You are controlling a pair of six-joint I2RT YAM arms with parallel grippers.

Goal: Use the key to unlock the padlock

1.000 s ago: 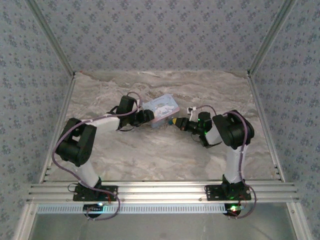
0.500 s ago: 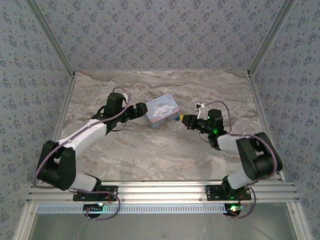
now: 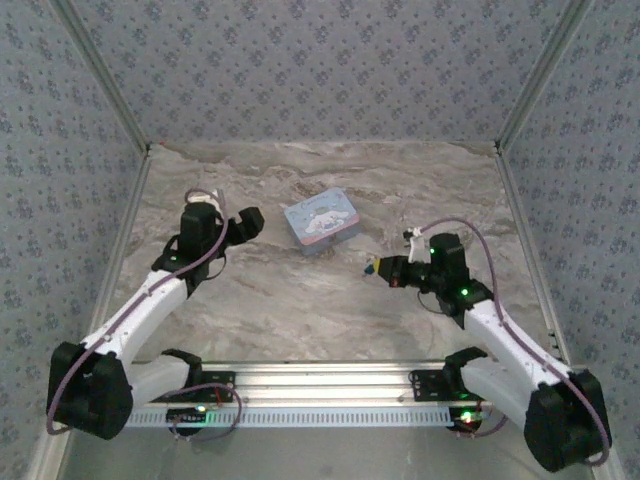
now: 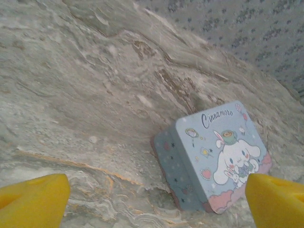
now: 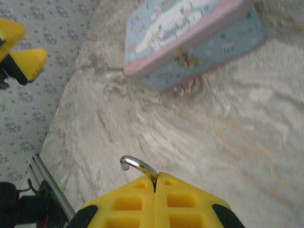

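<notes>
One tin point(image 4: 213, 156) reading "Cinnamoro", r. hand point(image 5: 155, 177) pinching padlock point(image 5: 136, 164) shackle

Tin point(image 4: 216, 156): pale blue, tiny stars on sides, pink rim, white cartoon dog, dark script lettering.
Surface point(image 3: 300, 300): marbled beige-grey, brown veins.
Walls point(image 3: 320, 70): grey-blue, small dark floral repeat.
Left jaws, right jaws: bright yellow.
Padlock point(image 5: 136, 165): shiny silver shackle.
Arms point(image 3: 140, 305): white links, black joints.
Cables point(image 3: 486, 258): purple.
Lamps point(image 3: 462, 413) at bases: green glow.
Frame rails point(image 3: 330, 385): dull silver.
</notes>
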